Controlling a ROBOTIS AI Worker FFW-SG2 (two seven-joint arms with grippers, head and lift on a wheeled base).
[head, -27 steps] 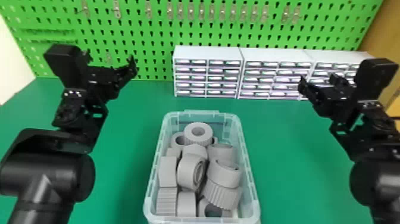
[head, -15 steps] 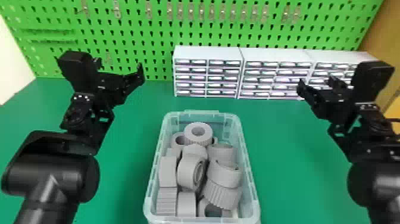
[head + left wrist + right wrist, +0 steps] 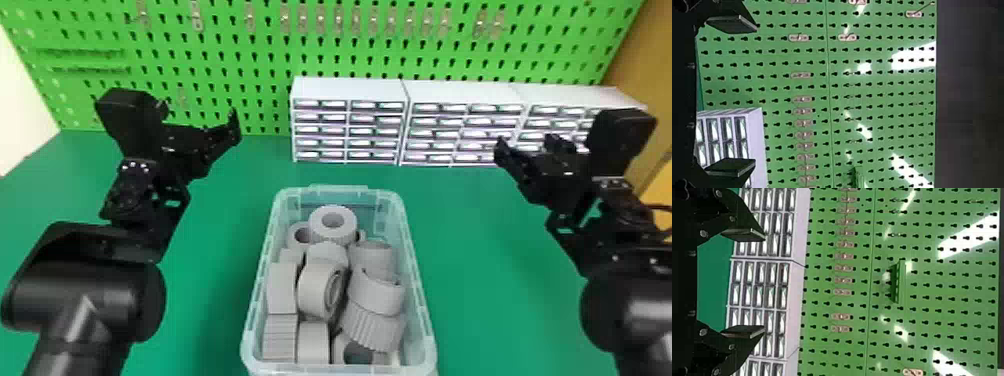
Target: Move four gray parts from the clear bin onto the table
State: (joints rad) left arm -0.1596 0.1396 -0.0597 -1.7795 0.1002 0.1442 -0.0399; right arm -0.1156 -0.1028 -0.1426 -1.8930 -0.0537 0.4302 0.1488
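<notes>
The tabletop [image 3: 490, 260] was green and smooth-looking; the clear bin [image 3: 340, 369] sat on it at six o'clock, its long sides running toward twelve; at the back stood a row of white drawer cabinets, the first cabinet [image 3: 350, 92] at twelve, the second cabinet [image 3: 457, 95] between one and two, the third cabinet [image 3: 560, 95] at two, well apart from the bin.

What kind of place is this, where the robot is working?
Probably a workshop or lab bench: a green pegboard with hooks, small drawer cabinets, and a clear bin of gray parts.
</notes>
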